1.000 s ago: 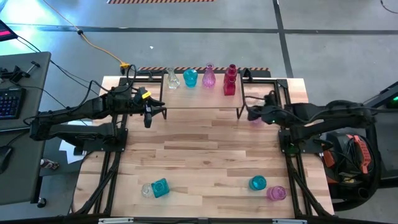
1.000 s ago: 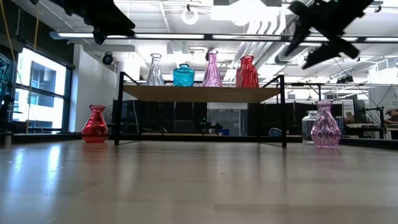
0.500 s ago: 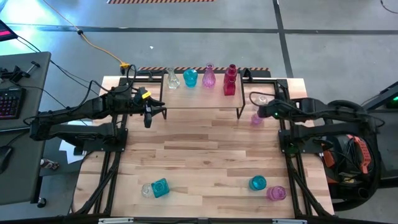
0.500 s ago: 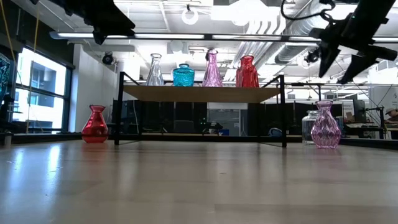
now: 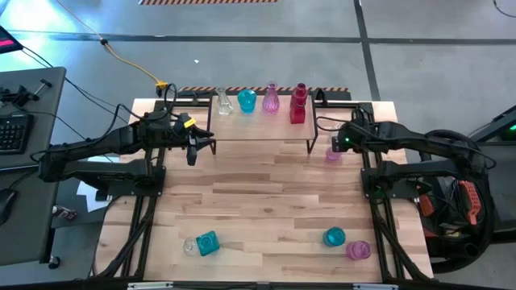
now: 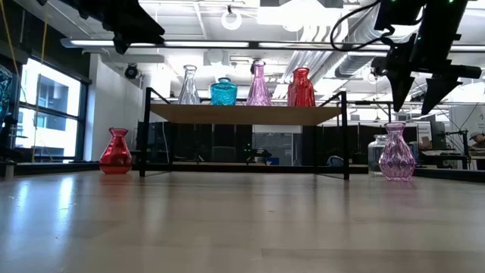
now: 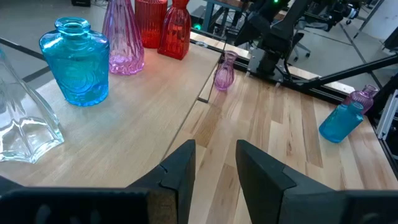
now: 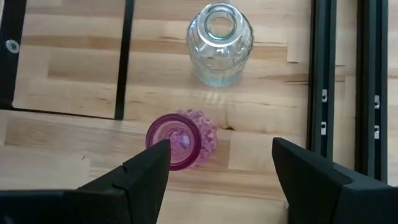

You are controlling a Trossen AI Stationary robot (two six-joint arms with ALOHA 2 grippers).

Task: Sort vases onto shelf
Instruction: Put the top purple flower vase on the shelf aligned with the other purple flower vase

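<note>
On the shelf (image 5: 258, 121) stand a clear vase (image 5: 222, 101), a teal one (image 5: 247, 101), a pink one (image 5: 271, 99) and two red ones (image 5: 298, 103). On the table by the shelf's right legs stands a pink vase (image 8: 180, 140), with a clear vase (image 8: 219, 42) behind it. My right gripper (image 8: 227, 180) hangs open above the pink vase (image 6: 396, 153), pointing steeply down and touching nothing. My left gripper (image 7: 214, 174) is open with a narrow gap, held in the air at the shelf's left end. A red vase (image 6: 116, 152) stands left of the shelf.
Near the table's front edge stand a teal vase with a clear one (image 5: 200, 244) on the left, and a teal vase (image 5: 334, 237) and a pink one (image 5: 358, 250) on the right. The shelf's thin black legs (image 8: 123, 59) rise close beside the pink vase.
My right gripper has swung toward the table's right edge, to above the pink vase by the shelf's right legs. It has sunk a little and tipped from slanting to pointing steeply down. Its fingers stay open. The vases have not moved.
</note>
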